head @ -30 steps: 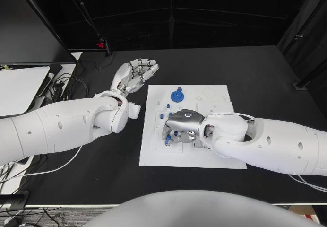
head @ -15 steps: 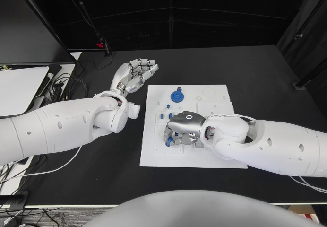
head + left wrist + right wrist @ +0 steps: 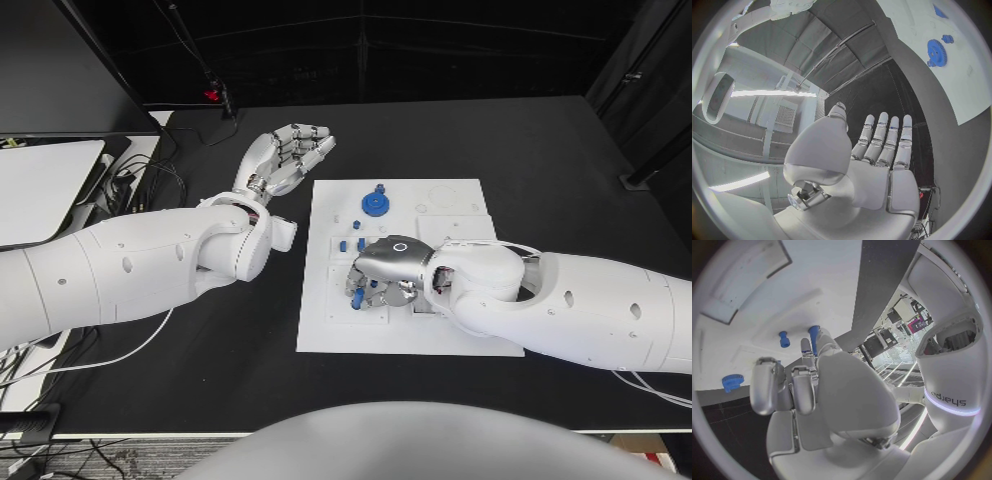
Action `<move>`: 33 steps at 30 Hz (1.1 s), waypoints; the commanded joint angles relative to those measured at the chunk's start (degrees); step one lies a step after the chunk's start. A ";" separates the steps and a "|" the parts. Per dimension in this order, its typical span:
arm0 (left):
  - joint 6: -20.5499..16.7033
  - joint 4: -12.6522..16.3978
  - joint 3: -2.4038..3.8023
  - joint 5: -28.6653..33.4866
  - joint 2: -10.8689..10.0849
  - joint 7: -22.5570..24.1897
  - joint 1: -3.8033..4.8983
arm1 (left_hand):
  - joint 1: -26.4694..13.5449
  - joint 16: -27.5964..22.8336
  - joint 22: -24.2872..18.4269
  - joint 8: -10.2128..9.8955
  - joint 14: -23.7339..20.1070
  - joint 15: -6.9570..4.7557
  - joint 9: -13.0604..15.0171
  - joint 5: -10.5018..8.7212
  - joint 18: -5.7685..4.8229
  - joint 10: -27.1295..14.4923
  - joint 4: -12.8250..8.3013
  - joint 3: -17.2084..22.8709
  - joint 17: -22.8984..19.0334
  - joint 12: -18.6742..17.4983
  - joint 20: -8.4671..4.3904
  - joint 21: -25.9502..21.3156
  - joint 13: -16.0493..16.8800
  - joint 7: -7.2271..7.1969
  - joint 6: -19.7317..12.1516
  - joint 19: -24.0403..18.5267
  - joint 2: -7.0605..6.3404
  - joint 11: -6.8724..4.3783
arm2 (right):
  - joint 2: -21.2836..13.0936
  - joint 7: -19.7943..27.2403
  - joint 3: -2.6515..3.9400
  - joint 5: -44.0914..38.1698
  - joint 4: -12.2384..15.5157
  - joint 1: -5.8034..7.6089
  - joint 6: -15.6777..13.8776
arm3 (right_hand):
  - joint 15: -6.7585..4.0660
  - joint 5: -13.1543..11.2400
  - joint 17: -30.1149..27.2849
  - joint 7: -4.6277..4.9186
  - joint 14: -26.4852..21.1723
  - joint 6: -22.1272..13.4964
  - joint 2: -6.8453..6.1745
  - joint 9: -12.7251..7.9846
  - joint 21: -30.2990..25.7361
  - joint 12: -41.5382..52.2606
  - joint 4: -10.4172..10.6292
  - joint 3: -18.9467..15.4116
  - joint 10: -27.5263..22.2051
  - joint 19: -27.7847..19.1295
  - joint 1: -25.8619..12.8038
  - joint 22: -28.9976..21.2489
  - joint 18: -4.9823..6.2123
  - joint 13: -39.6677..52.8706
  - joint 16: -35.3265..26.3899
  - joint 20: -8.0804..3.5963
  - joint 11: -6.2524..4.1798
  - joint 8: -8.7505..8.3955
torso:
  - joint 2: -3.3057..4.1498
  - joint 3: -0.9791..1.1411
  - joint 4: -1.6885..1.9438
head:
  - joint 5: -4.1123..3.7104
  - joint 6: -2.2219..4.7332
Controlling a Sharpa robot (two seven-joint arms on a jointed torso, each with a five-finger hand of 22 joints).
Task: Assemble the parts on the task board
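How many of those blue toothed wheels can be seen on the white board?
1: the blue gear lies near the far edge of the task board. Others may be hidden under the right robot hand.

A black table (image 3: 548,160) took up the middle of the head view; at about ten o'clock a pale flat panel (image 3: 43,185) lay off its edge, with dark cables (image 3: 144,175) just beside it; a small red object (image 3: 214,97) sat near eleven o'clock, beyond the table's far edge; more cables (image 3: 43,420) trailed at seven o'clock.
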 commanded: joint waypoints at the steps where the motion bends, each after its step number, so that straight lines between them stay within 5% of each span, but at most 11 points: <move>1: 0.14 0.03 0.06 0.00 0.07 3.80 0.09 | 0.04 0.34 -0.05 0.21 -0.36 -0.03 -0.08 0.26 -0.43 -0.45 -0.02 -0.41 -0.05 0.20 -0.05 0.25 -0.06 6.73 -0.49 0.44 0.66 0.07 | 0.05 0.70 0.02 0.55 0.27 0.05 0.16 | 0.55 -0.32 5.20 0.28 4.08 -1.28 -0.86 -0.01 -0.45 0.00 -0.07 -0.94 -0.62 0.07 -1.97 10.45 0.81 -0.01 -0.30 0.61 0.02 -0.41 | -0.03 -0.01 -0.06 | 0.11 0.00; 9: 0.16 0.01 0.06 0.00 0.10 3.80 0.09 | 0.04 0.34 -0.05 0.21 -0.36 -0.03 -0.08 0.26 -0.43 -0.45 -0.02 -0.41 -0.05 0.20 -0.05 0.25 -0.06 6.73 -0.49 0.44 0.66 0.07 | -0.08 2.75 0.00 2.31 0.76 0.05 -3.34 | 0.67 -0.33 4.06 0.72 3.82 -4.57 -1.71 0.13 -1.44 0.14 -0.15 -2.85 -1.40 -0.33 -4.91 10.04 1.09 0.08 -0.82 0.94 0.24 -0.27 | -0.06 0.02 -0.06 | 0.03 0.00; 15: 0.24 0.01 0.06 0.00 0.09 3.79 0.09 | 0.09 0.39 -0.10 0.24 -0.37 -0.03 -0.10 0.28 -0.44 -0.48 -0.02 -0.45 -0.10 0.24 -0.05 0.25 -0.06 6.74 -0.52 0.42 0.70 0.07 | -0.34 3.70 -0.04 3.84 0.82 0.04 -6.80 | 0.86 -0.31 3.89 1.14 3.79 -3.25 -0.75 0.51 -1.47 0.60 -0.35 -2.71 -0.64 -0.29 -4.93 10.01 1.09 0.21 -0.90 1.14 0.47 0.59 | -0.04 0.02 -0.02 | 0.00 0.00; 23: 0.40 0.01 0.06 0.00 0.00 3.80 0.09 | 0.09 0.39 -0.10 0.24 -0.37 -0.03 -0.10 0.28 -0.44 -0.48 -0.02 -0.45 -0.10 0.24 -0.05 0.25 -0.06 6.74 -0.52 0.42 0.70 0.07 | -1.63 3.94 -0.09 6.78 1.45 0.01 -14.01 | 1.60 -0.31 2.86 2.01 3.57 -5.09 -1.48 0.17 -2.00 -0.12 -0.14 -3.68 -3.70 -0.43 -6.48 9.76 1.16 0.00 -1.32 1.71 1.45 -0.24 | -0.07 0.00 -0.07 | -0.17 0.00; 29: 0.61 0.04 0.06 0.00 -0.09 3.90 0.09 | 0.11 0.42 -0.12 0.27 -0.38 -0.03 -0.12 0.29 -0.44 -0.51 -0.01 -0.49 -0.14 0.26 -0.05 0.25 -0.06 6.74 -0.54 0.42 0.71 0.08 | -6.32 7.92 -0.03 23.85 4.36 0.15 -23.82 | 2.44 -0.28 1.14 2.85 3.22 -9.64 -4.77 0.12 -3.48 0.27 0.17 -3.52 -8.87 -0.98 -12.53 9.10 1.51 0.17 -2.04 2.51 2.38 -0.27 | -0.15 -0.03 0.03 | -0.62 0.00; 31: 0.68 0.05 0.06 0.00 -0.09 3.94 0.09 | 0.02 0.48 -0.20 0.29 -0.42 -0.02 -0.16 0.30 -0.44 -0.58 0.03 -0.65 -0.21 0.30 -0.05 0.25 -0.07 6.76 -0.61 0.38 0.67 0.09 | -8.71 10.09 -0.01 32.35 5.71 0.70 -26.24 | 2.59 -0.13 0.55 2.98 3.08 -10.23 -4.68 0.18 -4.76 0.57 0.14 -3.30 -9.52 -1.55 -13.83 8.59 1.82 0.24 -2.28 2.70 2.53 -0.13 | -0.11 -0.02 0.13 | -0.76 0.00; 33: 0.75 0.02 0.06 0.00 -0.09 3.98 0.08 | -0.06 0.53 -0.22 0.32 -0.45 -0.02 -0.20 0.31 -0.45 -0.65 0.05 -0.78 -0.28 0.34 -0.05 0.25 -0.08 6.77 -0.67 0.38 0.64 0.10 | -11.20 12.07 0.00 40.92 6.83 1.55 -26.81 | 2.65 0.22 0.60 3.03 3.05 -11.32 -3.25 0.22 -5.21 1.20 0.09 -3.43 -10.10 -1.78 -15.27 8.40 1.92 0.32 -2.24 2.92 2.63 0.03 | -0.10 -0.06 0.14 | -1.07 0.00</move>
